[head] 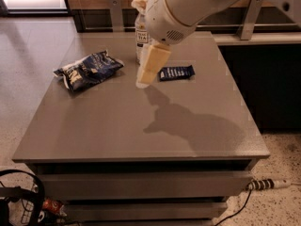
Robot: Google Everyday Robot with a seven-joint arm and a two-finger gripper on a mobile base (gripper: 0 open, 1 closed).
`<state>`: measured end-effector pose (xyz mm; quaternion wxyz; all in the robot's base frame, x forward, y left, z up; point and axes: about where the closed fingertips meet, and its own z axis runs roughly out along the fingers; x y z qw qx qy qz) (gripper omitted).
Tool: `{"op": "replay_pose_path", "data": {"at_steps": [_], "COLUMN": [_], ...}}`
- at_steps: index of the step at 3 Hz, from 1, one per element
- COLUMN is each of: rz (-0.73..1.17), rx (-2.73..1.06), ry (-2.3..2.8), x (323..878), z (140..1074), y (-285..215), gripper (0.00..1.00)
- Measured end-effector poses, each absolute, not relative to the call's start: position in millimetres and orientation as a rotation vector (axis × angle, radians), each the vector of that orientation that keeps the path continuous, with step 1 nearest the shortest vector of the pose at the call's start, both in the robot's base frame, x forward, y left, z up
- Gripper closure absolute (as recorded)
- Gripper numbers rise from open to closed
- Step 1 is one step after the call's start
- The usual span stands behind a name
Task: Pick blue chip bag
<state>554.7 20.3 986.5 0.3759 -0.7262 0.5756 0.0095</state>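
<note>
The blue chip bag [88,69], crumpled dark navy foil with white print, lies on the grey table [141,126] at its far left. My gripper [149,67], cream-coloured, hangs over the table's middle back, to the right of the bag and well apart from it. It is in front of the bottle and left of the small bar wrapper. My white arm housing [176,11] reaches in from the upper right.
A clear bottle [141,34] with a white label stands at the back, partly hidden by my arm. A small flat dark blue bar wrapper [176,72] lies right of the gripper. A dark counter [263,69] stands to the right. Cables and a power strip [268,184] lie on the floor.
</note>
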Motion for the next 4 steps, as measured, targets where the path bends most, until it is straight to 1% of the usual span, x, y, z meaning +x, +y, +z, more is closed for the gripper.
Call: {"op": "replay_pose_path", "data": {"at_steps": [1, 2, 4], "rz": [-0.054, -0.085, -0.089], "rx": [-1.905, -1.931, -1.933], "ry": [1.484, 1.484, 1.49], "x": [575.9, 591.3, 594.6], "z": [978.1, 974.3, 972.0], "y": [52.8, 76.0, 81.8], "gripper": [0.0, 0.0, 0.0]}}
